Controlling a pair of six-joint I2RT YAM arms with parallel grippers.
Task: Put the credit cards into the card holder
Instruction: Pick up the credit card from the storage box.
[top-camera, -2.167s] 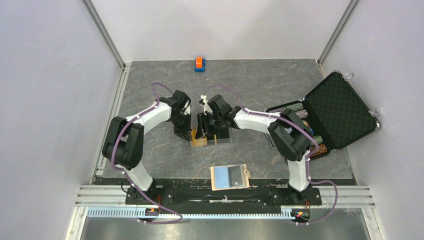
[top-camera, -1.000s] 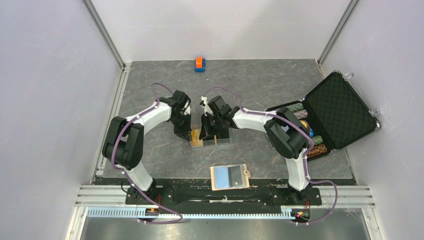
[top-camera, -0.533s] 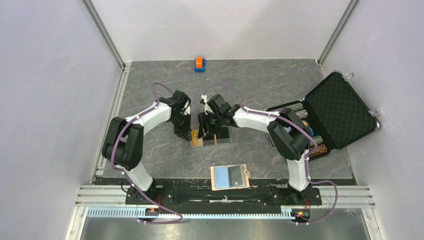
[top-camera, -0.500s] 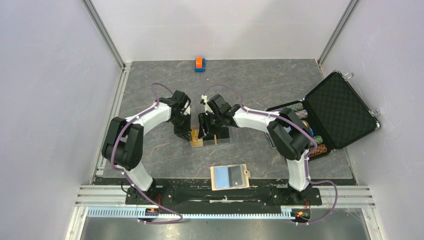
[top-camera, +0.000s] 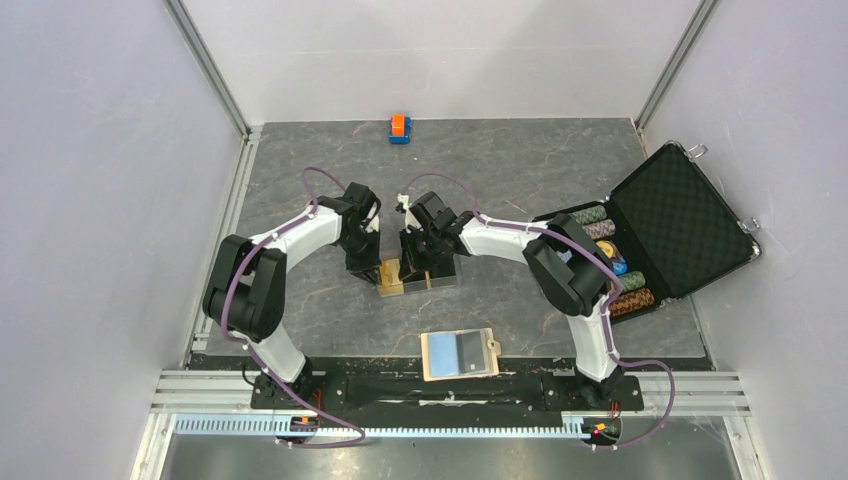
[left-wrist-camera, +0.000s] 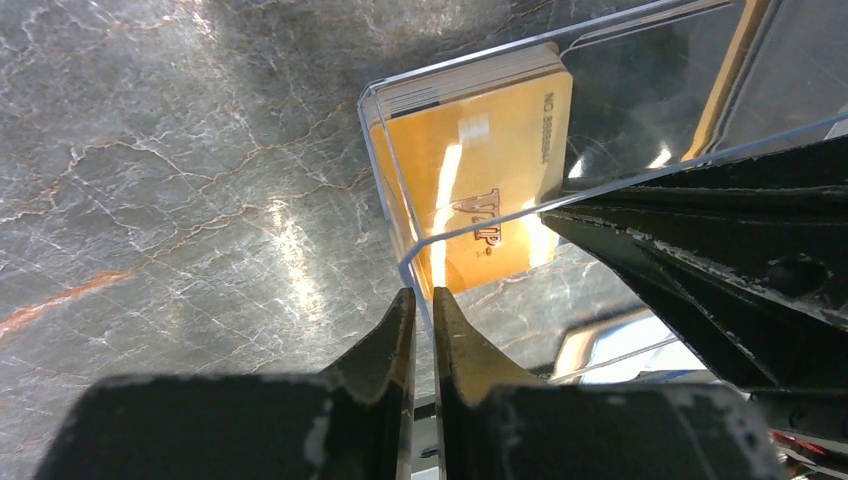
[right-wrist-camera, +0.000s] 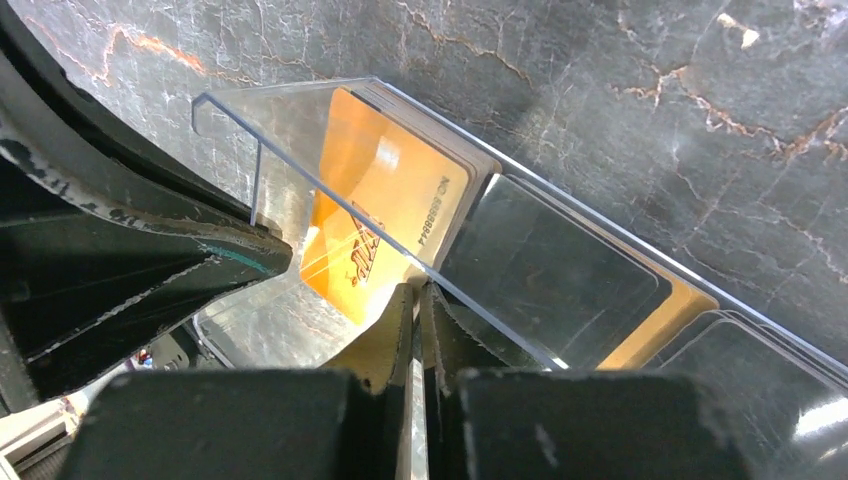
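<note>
A clear plastic box (top-camera: 416, 274) in the middle of the table holds the credit cards. A gold card (left-wrist-camera: 480, 180) tops one stack, also in the right wrist view (right-wrist-camera: 385, 210), and a black card (right-wrist-camera: 550, 270) lies beside it. My left gripper (left-wrist-camera: 418, 300) is shut on the box's thin wall at a corner. My right gripper (right-wrist-camera: 415, 292) is shut on the box's clear wall from the other side. The tan card holder (top-camera: 487, 352) lies near the front edge with a light blue and a dark card on it.
A small orange-and-blue block (top-camera: 399, 128) sits at the back. A big black foam-lined case (top-camera: 680, 215) stands open at the right with poker chips (top-camera: 610, 250) in it. Both arms meet over the box.
Both grippers stay on the clear box. The right arm and the box have shifted slightly left.
</note>
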